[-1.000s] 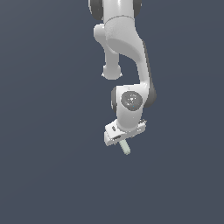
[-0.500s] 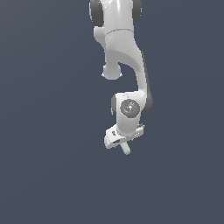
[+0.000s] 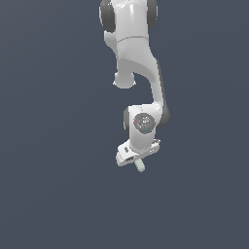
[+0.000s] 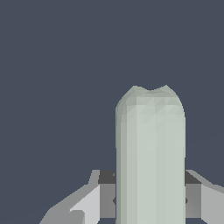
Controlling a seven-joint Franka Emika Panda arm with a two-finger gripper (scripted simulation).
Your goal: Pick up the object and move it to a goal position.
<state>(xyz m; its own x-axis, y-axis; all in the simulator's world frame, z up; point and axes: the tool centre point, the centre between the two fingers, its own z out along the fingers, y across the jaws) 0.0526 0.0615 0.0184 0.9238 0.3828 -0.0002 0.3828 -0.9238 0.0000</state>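
The object [image 3: 140,166] is a small pale grey-green rod with a rounded end. It sticks out below the white hand of the arm in the exterior view. My gripper [image 3: 138,160] is shut on the object, which hides most of the fingers there. The wrist view is filled by the object [image 4: 150,157], standing up large between my two fingers [image 4: 91,202], one on each side, touching it. It still rests on the plain dark grey-blue ground.
The white arm [image 3: 138,68] comes down from the top of the exterior view. Around it there is only a uniform dark grey-blue surface [image 3: 53,185], with no other object or edge in sight.
The hand alone has moved lower in the exterior view and slightly toward its left. The grip on the object is new.
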